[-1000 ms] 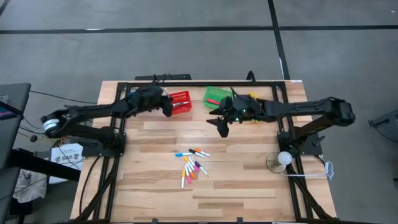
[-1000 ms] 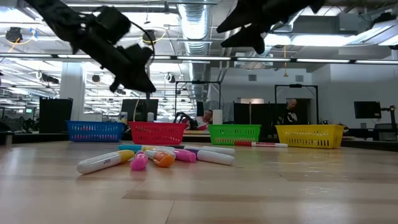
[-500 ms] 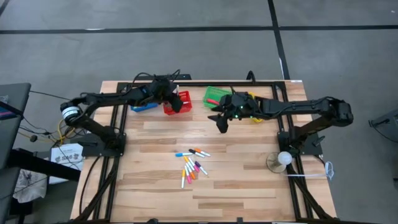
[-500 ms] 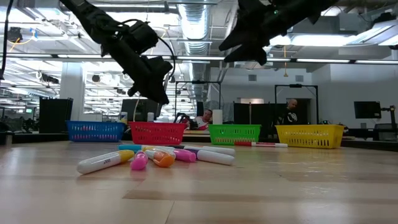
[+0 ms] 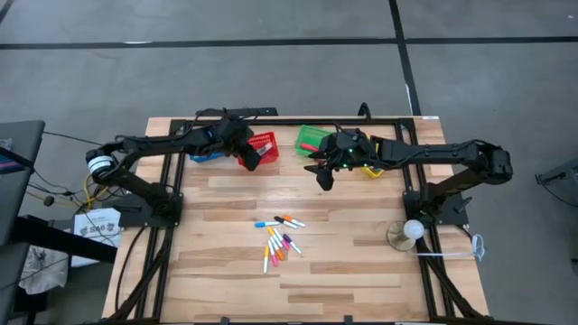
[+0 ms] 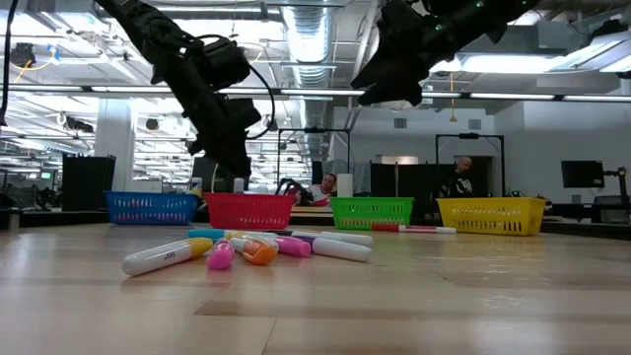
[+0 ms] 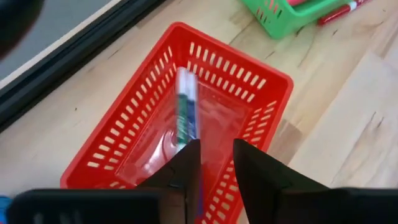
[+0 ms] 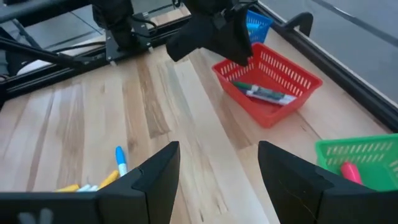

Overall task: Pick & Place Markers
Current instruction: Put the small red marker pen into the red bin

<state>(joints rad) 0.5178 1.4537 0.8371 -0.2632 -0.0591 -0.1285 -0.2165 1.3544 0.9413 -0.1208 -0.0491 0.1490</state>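
Upper centre of the high view, the left gripper (image 5: pixel 246 161), fingers slightly parted, hangs over the red basket (image 7: pixel 245 71) where a green-and-white marker (image 7: pixel 183 115) lies, best lifted straight up, while the right gripper (image 5: pixel 324 178) waits spread nearby.

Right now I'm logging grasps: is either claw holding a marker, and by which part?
Neither. The left claw hangs open above the red basket, with two markers lying loose inside. The right claw is open and empty over the table.
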